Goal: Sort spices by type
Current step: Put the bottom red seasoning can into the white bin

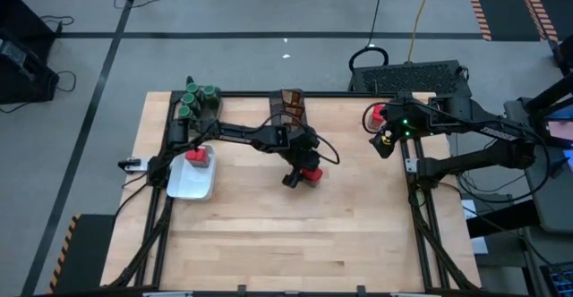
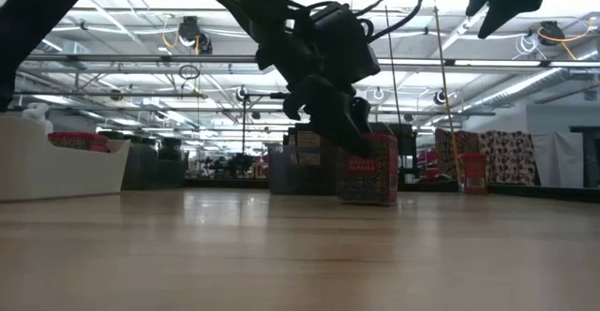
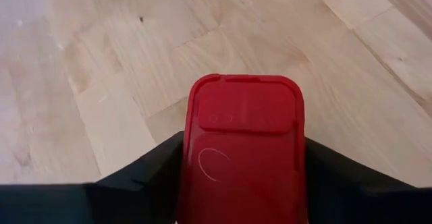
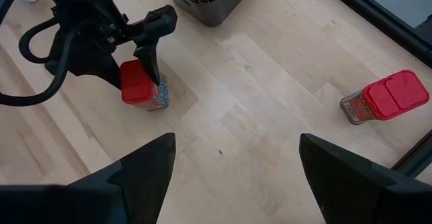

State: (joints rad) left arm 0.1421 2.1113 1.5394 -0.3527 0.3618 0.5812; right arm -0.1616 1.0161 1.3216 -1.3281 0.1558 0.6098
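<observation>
We saw a red-lidded spice container (image 1: 312, 173) standing upright on the wooden table (image 1: 286, 234), a little in front of the dark bin of brown-orange packets (image 1: 291, 105). The left gripper (image 1: 303, 175) straddled it, one finger (image 4: 152, 62) on each side, though we could not tell whether the fingers pressed its walls. To the left of that bin, a white tray (image 1: 190, 179) held another red container (image 1: 197, 156), and green-lidded jars (image 1: 196, 100) filled a bin behind it. To the right of it, a further red container (image 4: 386, 97) stood near the table's right edge, under the right gripper (image 1: 385, 141), whose fingers were spread wide and empty.
</observation>
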